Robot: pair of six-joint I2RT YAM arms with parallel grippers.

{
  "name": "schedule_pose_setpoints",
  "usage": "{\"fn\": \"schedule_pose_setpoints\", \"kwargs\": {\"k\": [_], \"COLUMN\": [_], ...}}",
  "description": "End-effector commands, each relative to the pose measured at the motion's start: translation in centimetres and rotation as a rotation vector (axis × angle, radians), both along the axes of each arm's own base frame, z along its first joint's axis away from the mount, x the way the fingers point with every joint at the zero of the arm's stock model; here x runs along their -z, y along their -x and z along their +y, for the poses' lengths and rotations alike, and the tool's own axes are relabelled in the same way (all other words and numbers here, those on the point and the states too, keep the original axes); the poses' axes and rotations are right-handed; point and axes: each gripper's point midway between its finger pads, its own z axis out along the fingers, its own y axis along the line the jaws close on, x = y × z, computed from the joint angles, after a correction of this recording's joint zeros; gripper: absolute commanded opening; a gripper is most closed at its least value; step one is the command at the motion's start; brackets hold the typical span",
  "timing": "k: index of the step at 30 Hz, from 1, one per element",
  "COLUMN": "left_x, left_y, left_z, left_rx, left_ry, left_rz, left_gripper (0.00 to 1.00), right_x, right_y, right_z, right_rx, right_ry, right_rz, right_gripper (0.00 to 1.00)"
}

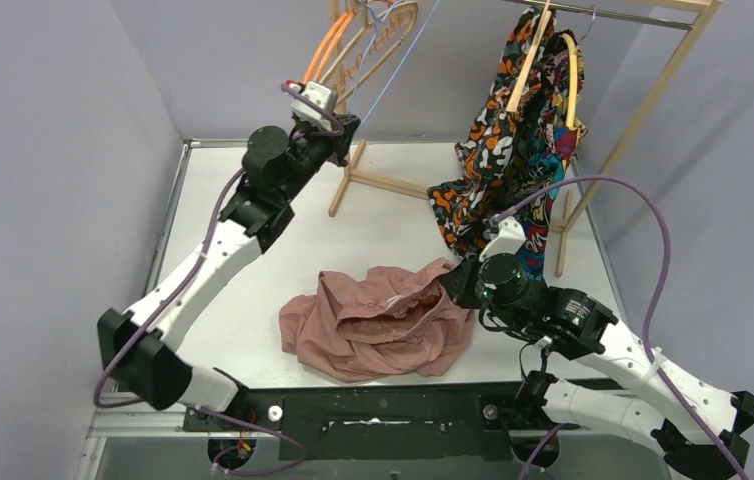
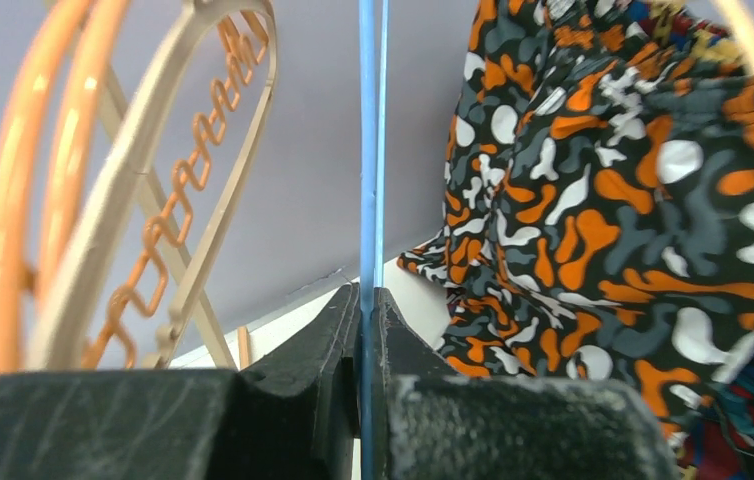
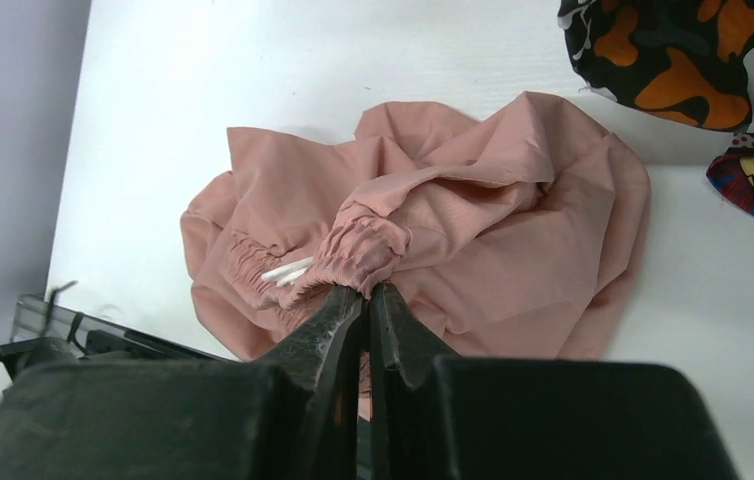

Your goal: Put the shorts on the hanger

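The dusty-pink shorts (image 1: 378,322) lie crumpled on the white table near its front edge. My right gripper (image 1: 450,283) is shut on their gathered waistband (image 3: 358,250) at the shorts' right side; the white drawstring (image 3: 288,270) shows just left of the jaws (image 3: 366,295). The light-blue wire hanger (image 1: 400,62) hangs from the rack at the back, seen edge-on in the left wrist view (image 2: 370,150). My left gripper (image 1: 346,128) is raised at the back and shut on the hanger's wire (image 2: 365,330).
An orange plastic hanger (image 1: 328,45) and a pale wooden hanger (image 2: 133,190) hang left of the blue one. A multicoloured patterned garment (image 1: 508,150) hangs on the wooden rack (image 1: 643,100) at the back right, close to the right arm.
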Motion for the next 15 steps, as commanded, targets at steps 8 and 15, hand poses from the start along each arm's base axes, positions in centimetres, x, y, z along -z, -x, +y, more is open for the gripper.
{"fn": "schedule_pose_setpoints", "kwargs": {"k": [8, 15], "left_x": [-1.9, 2.4], "left_y": [11.5, 18.3], "left_z": [5.6, 6.9], "left_rx": [0.032, 0.122], "left_ry": [0.122, 0.131], "left_rz": [0.229, 0.46], "left_gripper": [0.0, 0.0], "right_x": [-3.0, -3.0], "right_y": [-1.7, -2.9], "right_z": [0.1, -0.2], "right_rx": [0.102, 0.151], "right_ry": [-0.054, -0.036], "right_rz": [-0.027, -0.027], "right_gripper": [0.0, 0.0]}}
